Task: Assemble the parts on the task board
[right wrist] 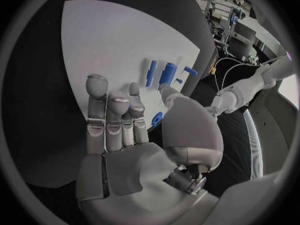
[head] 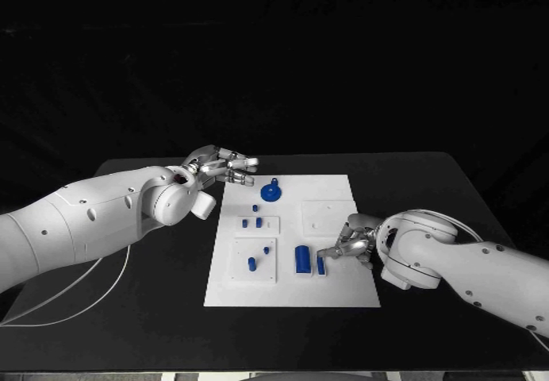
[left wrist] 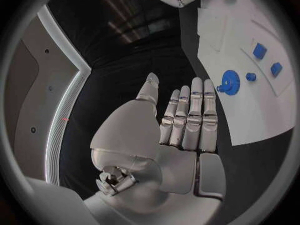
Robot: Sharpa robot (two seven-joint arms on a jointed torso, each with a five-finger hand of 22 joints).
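No readable writing. Left hand [head: 220, 168] open, empty, beyond task board [head: 343, 295]; right hand [head: 352, 244] open beside blue parts [head: 303, 259].

Matt white task board [head: 332, 198]; seemingly plastic parts [head: 303, 259].

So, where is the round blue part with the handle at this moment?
In the head view the round blue part lies on the far end of the task board, just right of the left hand, which hovers open beside it.

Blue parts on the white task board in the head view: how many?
8: round blue part far end; three small mid-left; two small near-left; two blue bars by the right hand, which may hide more.
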